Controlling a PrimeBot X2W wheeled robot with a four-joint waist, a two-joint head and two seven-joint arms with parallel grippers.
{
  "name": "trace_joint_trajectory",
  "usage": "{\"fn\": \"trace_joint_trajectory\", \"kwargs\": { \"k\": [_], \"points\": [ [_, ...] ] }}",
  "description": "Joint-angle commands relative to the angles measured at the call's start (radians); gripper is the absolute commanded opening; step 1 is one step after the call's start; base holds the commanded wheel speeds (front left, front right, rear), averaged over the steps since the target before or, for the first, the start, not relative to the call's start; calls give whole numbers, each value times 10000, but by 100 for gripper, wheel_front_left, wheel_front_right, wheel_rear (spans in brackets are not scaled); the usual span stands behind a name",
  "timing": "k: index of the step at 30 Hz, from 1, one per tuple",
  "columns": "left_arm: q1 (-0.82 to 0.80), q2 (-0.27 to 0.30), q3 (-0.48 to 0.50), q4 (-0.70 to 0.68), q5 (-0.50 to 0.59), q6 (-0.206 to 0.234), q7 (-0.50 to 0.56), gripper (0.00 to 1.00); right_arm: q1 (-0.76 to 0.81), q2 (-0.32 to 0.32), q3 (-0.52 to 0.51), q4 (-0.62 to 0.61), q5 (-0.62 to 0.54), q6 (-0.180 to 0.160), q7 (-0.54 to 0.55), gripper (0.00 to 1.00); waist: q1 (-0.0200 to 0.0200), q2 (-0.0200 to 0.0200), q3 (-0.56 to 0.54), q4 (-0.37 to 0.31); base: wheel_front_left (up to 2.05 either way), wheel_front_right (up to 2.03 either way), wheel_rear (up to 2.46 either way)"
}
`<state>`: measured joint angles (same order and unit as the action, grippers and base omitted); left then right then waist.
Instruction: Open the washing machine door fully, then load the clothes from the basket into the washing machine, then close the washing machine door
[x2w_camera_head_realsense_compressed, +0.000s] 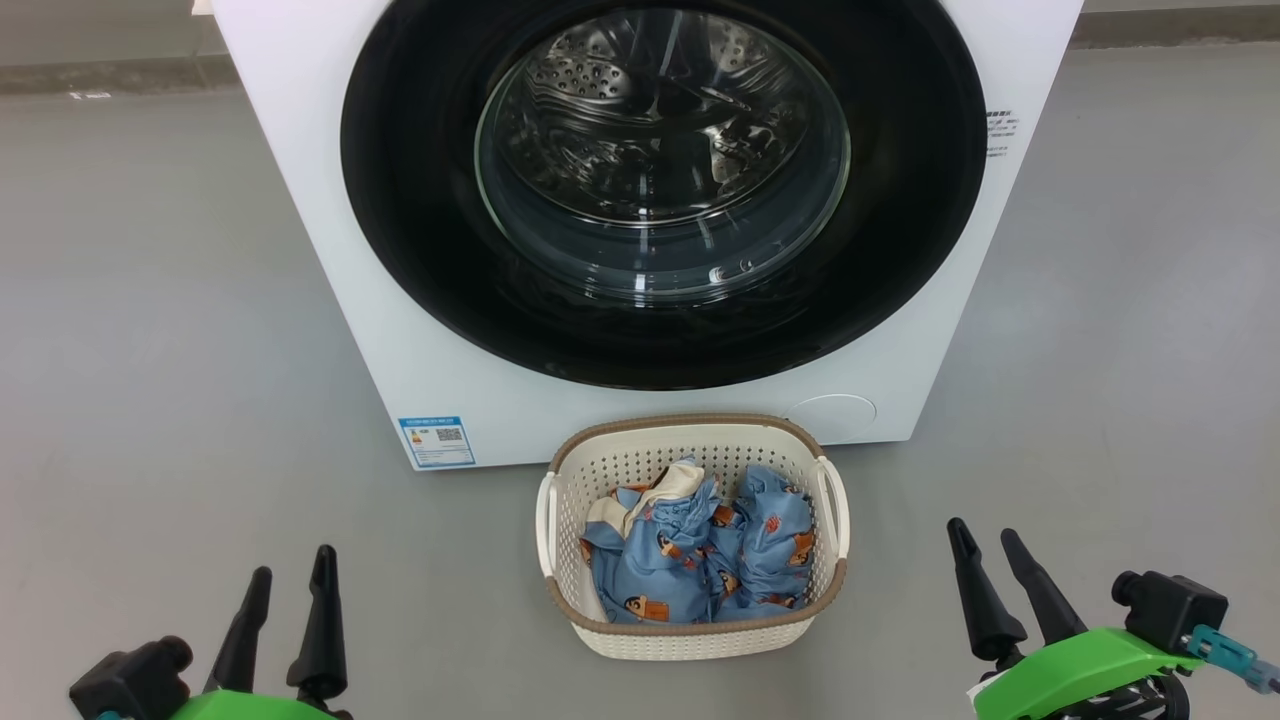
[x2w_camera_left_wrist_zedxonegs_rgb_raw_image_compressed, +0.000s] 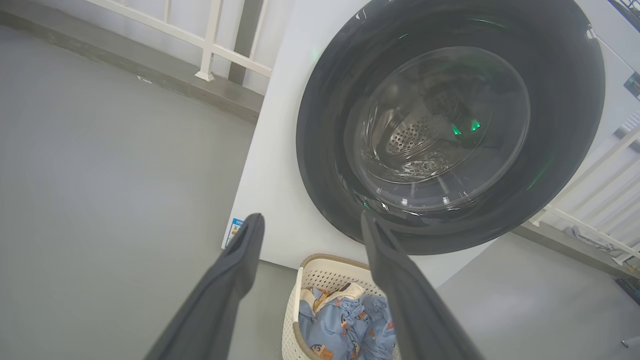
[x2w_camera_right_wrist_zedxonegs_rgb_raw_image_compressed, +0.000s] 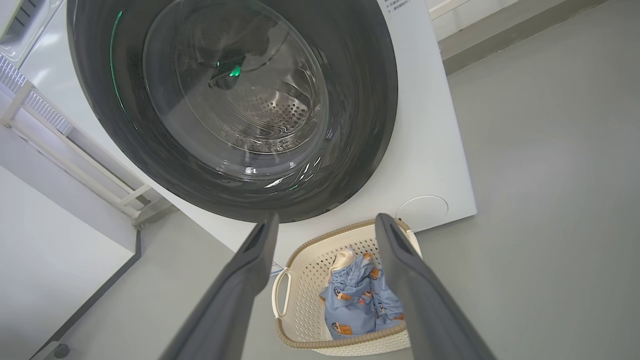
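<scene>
The white washing machine (x2w_camera_head_realsense_compressed: 330, 250) stands ahead with its round black-rimmed door (x2w_camera_head_realsense_compressed: 420, 240) closed flat against the front; the steel drum shows through the glass. On the floor right before it sits the cream basket (x2w_camera_head_realsense_compressed: 690, 440), holding the light-blue printed clothes (x2w_camera_head_realsense_compressed: 690, 560). My left gripper (x2w_camera_head_realsense_compressed: 290, 575) rests open at the lower left, well left of the basket. At the lower right my right gripper (x2w_camera_head_realsense_compressed: 990, 540) is open too, nothing between its fingers. The wrist views look up at the door (x2w_camera_left_wrist_zedxonegs_rgb_raw_image_compressed: 320, 130) (x2w_camera_right_wrist_zedxonegs_rgb_raw_image_compressed: 360, 100) over the basket (x2w_camera_left_wrist_zedxonegs_rgb_raw_image_compressed: 325, 272) (x2w_camera_right_wrist_zedxonegs_rgb_raw_image_compressed: 300, 280).
Grey floor (x2w_camera_head_realsense_compressed: 150, 350) lies open to both sides of the machine. A blue label sticker (x2w_camera_head_realsense_compressed: 437, 441) and a round filter cap (x2w_camera_head_realsense_compressed: 832, 412) mark its lower front. White railings (x2w_camera_left_wrist_zedxonegs_rgb_raw_image_compressed: 210, 45) stand behind it, and a white wall panel (x2w_camera_right_wrist_zedxonegs_rgb_raw_image_compressed: 50, 240) flanks it.
</scene>
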<state>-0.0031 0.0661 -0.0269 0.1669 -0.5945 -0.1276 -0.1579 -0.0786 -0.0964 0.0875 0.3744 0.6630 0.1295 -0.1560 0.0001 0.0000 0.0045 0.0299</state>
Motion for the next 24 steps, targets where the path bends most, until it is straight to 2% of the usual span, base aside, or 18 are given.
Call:
{"fn": "trace_joint_trajectory", "kwargs": {
  "k": [1,24],
  "points": [
    [-170,187,208,-324,343,-22,-142,100,-465,-102,268,-215,-374,9,-167,100,-1,0,2,6,0,0,0],
    [-214,310,219,-378,2557,-29,-819,100,-554,-129,337,-134,-2847,11,-839,100,-1,0,-19,46,0,0,0]
  ]
}}
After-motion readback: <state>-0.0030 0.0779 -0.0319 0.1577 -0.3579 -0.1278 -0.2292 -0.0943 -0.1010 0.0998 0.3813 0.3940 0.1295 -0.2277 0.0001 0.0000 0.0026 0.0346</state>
